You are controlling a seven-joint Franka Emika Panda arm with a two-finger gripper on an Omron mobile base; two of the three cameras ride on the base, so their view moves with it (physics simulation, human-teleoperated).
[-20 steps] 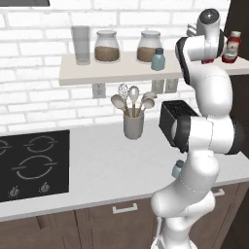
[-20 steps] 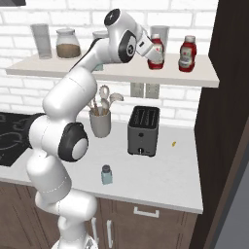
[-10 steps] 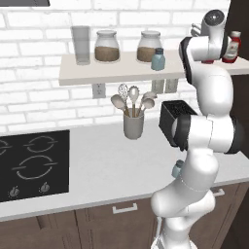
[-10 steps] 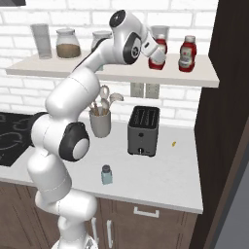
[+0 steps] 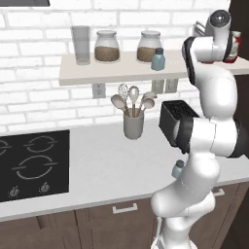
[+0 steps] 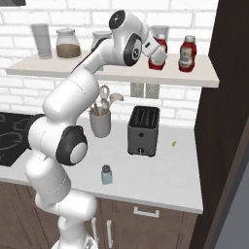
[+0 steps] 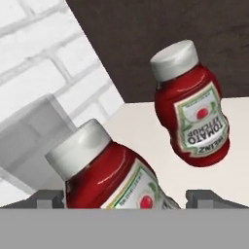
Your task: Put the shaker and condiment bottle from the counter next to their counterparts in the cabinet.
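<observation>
On the cabinet (image 6: 121, 74) shelf stand two red condiment bottles with white labels and pale caps. My gripper (image 6: 158, 51) is open around the left one (image 6: 156, 62); its counterpart (image 6: 187, 53) stands a little to the right. In the hand view the near bottle (image 7: 112, 175) sits between my spread fingertips (image 7: 48, 198), the far bottle (image 7: 192, 112) beyond it. One blue-grey shaker (image 6: 106, 174) stands on the counter in front of the toaster, seen also beside my arm (image 5: 178, 168). A matching shaker (image 5: 157, 59) stands on the shelf (image 5: 97, 73).
A dark toaster (image 6: 143, 130) and a cup of utensils (image 6: 99, 121) stand against the wall. Two brown-filled jars (image 5: 107, 47) and a tall glass (image 5: 80, 44) occupy the shelf's left part. A stovetop (image 5: 29, 163) lies at the left; a dark panel (image 6: 228, 97) bounds the right.
The hand has edged slightly to the right along the shelf. Its jaws stay wide, and both bottles and both shakers stand where they were.
</observation>
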